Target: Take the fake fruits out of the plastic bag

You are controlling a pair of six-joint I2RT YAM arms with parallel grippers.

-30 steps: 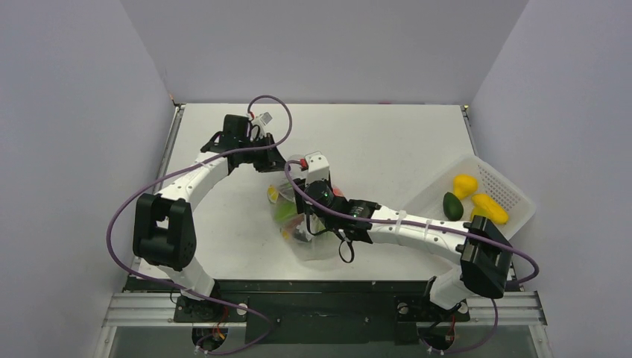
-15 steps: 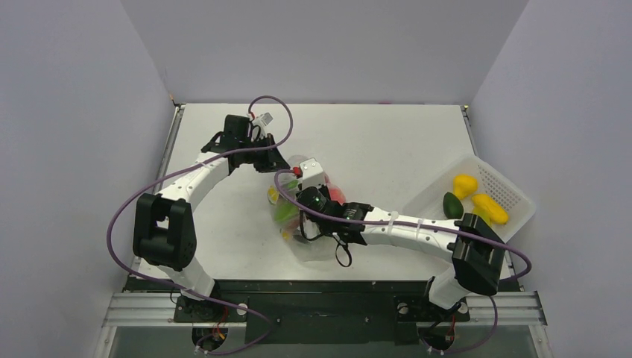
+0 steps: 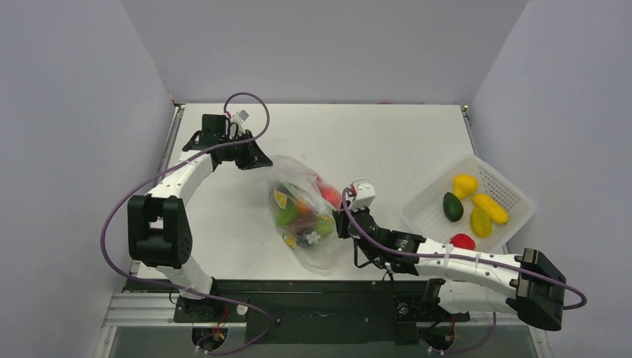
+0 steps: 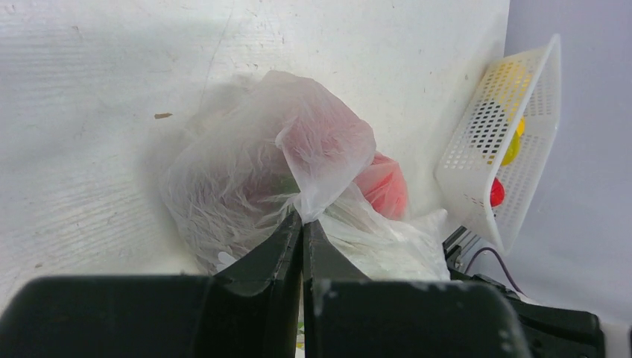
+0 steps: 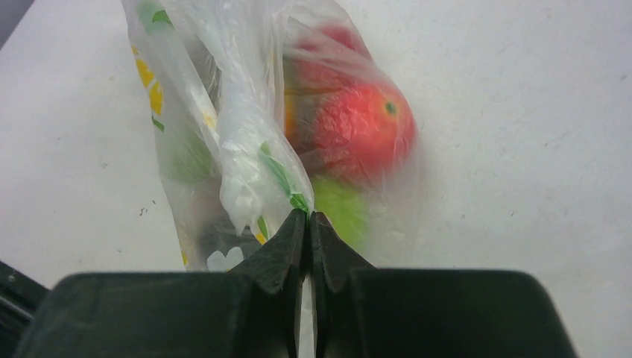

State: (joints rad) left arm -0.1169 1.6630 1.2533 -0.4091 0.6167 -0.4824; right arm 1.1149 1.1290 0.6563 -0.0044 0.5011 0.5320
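The plastic bag (image 3: 298,179) lies at the table's middle, stretched between both grippers. Through the film I see fake fruits: a red one (image 3: 329,196), a lime green one (image 3: 286,215) and a dark one (image 3: 303,224). My left gripper (image 3: 258,159) is shut on the bag's far left corner; the left wrist view shows the film (image 4: 313,149) pinched at the tips (image 4: 302,218). My right gripper (image 3: 340,224) is shut on the bag's right edge. In the right wrist view its tips (image 5: 308,215) pinch the printed film, with a red fruit (image 5: 363,128) and a green one (image 5: 340,206) just behind.
A white perforated basket (image 3: 426,207) stands at the right edge and holds a yellow fruit (image 3: 465,183), a dark green one (image 3: 452,206), further yellow ones (image 3: 490,209) and a red one (image 3: 463,241). It also shows in the left wrist view (image 4: 477,179).
My right gripper has left the top of the bag, moved right and toward the near edge, and now grips its right edge. My left gripper has pulled back and left, stretching the bag.
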